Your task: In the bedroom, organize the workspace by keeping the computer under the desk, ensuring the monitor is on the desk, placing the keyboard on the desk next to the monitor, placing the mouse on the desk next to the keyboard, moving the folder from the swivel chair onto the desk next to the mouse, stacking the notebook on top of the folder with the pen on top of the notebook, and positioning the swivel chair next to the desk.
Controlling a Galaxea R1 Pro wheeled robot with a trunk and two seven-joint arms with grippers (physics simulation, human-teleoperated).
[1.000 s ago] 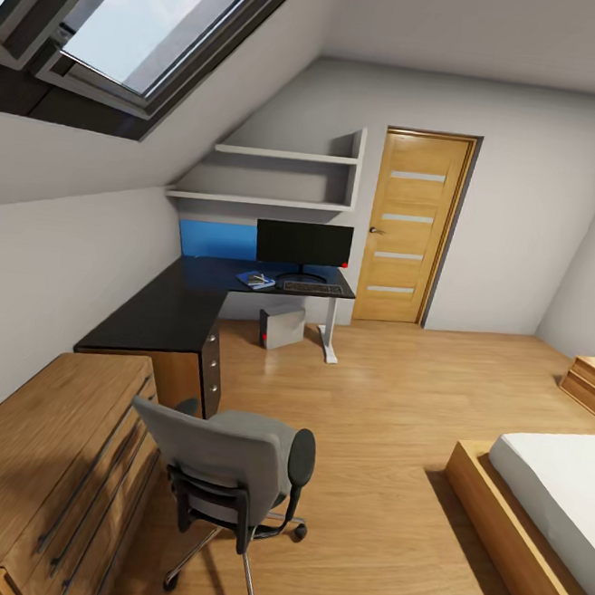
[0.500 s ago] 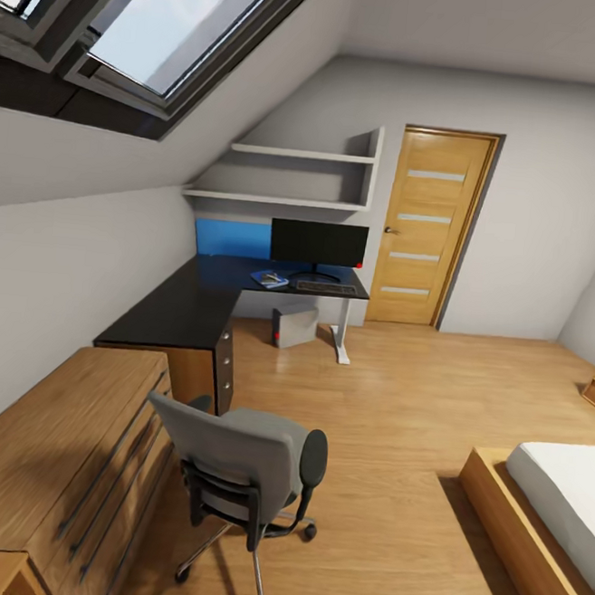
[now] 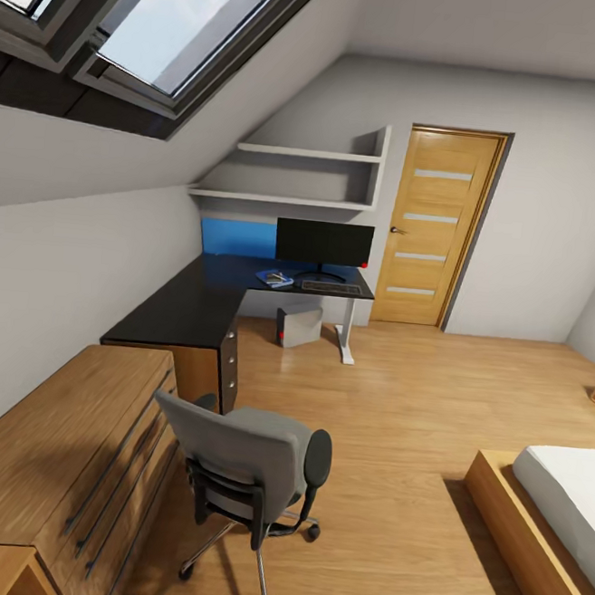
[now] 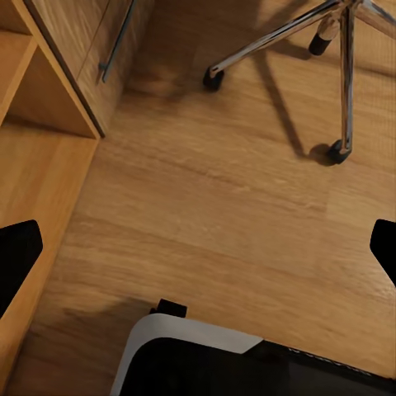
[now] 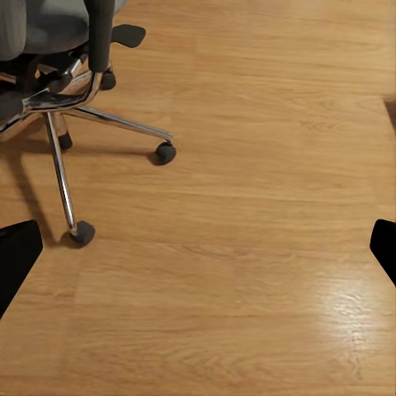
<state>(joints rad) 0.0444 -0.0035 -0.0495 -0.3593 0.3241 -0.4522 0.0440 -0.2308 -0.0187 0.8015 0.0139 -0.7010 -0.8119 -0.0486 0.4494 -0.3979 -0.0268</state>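
Observation:
The black-topped desk [image 3: 187,310] runs along the left wall to the far corner. On its far end stand the monitor [image 3: 324,243], with the dark keyboard [image 3: 331,288] in front of it and the blue folder [image 3: 274,279] to the left. Something pale lies on the folder; notebook and pen are too small to tell apart, and so is the mouse. The computer [image 3: 298,325] sits under the desk. The grey swivel chair [image 3: 245,461] stands near me, back turned, and its silver base [image 5: 74,107] [image 4: 330,33] shows at both wrists. My left gripper [image 4: 198,256] and right gripper [image 5: 198,252] hang open over bare floor.
A light wood cabinet [image 3: 55,456] with bar handles stands at my left, right beside the chair. A bed [image 3: 550,513] fills the right foreground. An oak door [image 3: 439,227] stands past the desk. Wood floor [image 3: 396,407] lies open between chair, bed and desk.
The whole picture has slid right, so the camera has turned left. Chair, desk and the things on it have not moved.

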